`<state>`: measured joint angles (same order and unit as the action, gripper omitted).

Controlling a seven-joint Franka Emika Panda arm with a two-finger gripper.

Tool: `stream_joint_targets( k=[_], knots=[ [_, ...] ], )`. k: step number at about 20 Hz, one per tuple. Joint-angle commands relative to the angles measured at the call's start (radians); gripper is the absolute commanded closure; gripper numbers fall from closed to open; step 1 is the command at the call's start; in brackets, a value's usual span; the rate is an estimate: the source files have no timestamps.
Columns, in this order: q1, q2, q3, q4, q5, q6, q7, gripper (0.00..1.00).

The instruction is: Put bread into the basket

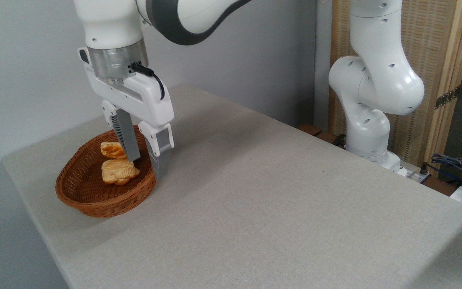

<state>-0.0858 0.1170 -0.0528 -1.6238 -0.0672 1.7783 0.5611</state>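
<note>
At far left of table (255,192): basket (94,200) holds two pastries. Bread (112,149) lies at back of basket, partly hidden behind near finger; bun (118,171) in front of it. Gripper (147,167) over basket's right side, jaws apart, nothing held. Left finger tip at bun's edge in view, contact not clear; right finger high above rim. As judged: sideways exit at this height would clear rim; whether it would clear bun not clear. Straight lift the cautious choice.

Table (279,208) bare rightward — basket (94,200) rim and, seemingly, the bread at its back lie well below the gripper (147,167); how far below it the bun lies is not clear.
</note>
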Motion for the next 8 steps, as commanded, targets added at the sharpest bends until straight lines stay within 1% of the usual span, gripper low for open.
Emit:
stream_joint_targets(
  k=[1,3,6,8],
  knots=[
    [-0.005,0.003,0.030,0.016,0.014,-0.060,0.111,0.00],
    [-0.005,0.003,0.050,0.016,0.014,-0.062,0.149,0.00],
    [-0.005,0.003,0.051,0.016,0.012,-0.059,0.151,0.00],
    [-0.005,0.003,0.064,0.016,-0.003,-0.057,0.151,0.00]
  ],
)
